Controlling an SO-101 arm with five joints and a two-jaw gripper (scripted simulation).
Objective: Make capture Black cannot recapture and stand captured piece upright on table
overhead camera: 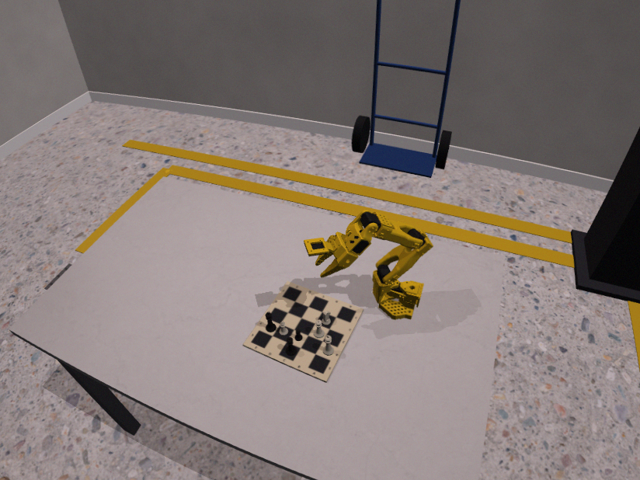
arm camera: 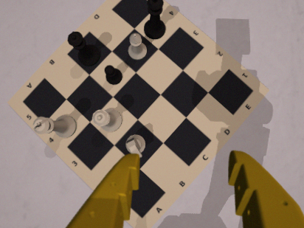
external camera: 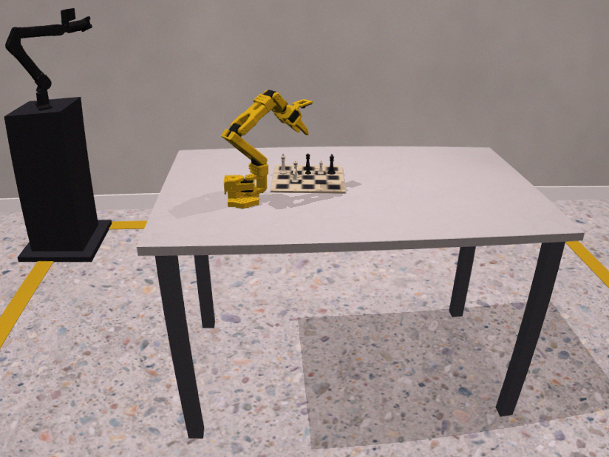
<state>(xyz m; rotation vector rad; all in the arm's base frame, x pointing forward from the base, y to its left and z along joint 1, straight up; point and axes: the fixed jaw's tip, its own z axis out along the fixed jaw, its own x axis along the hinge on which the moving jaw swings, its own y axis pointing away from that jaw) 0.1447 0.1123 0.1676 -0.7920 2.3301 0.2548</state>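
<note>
1. On the grey table top [overhead camera: 160,266] lies a small tan-and-black five-by-five chessboard [arm camera: 258,95]. All seven pieces on it stand upright.
2. The black targets sit at the far side of the board. A short round-headed black pawn [arm camera: 112,74] is on C4, a taller black piece with a knobbed top [arm camera: 88,52] is on C5, and the tallest black piece [arm camera: 155,21] is on E4.
3. A small white pawn [arm camera: 137,48] stands on D4, diagonal to C5. My guess is the C5 piece is the capture, but the piece types are too small to be sure.
4. The yellow gripper [arm camera: 183,156] hangs high over the near A/B corner, well apart from any black piece. Its jaws are partly apart with nothing between them.
5. Handling, as a judgement:
   - The piece should be light, rigid and smooth, so it is likely to be slippery.
   - It is tall on a narrow base, so it will tip easily.
   - Grip the stem, above the flared base and below the head.
   - The C4 pawn is just beside it, so there is little room for the jaws.
6. Its long axis is vertical, with the head up and the base flat inside its dark square.
</note>
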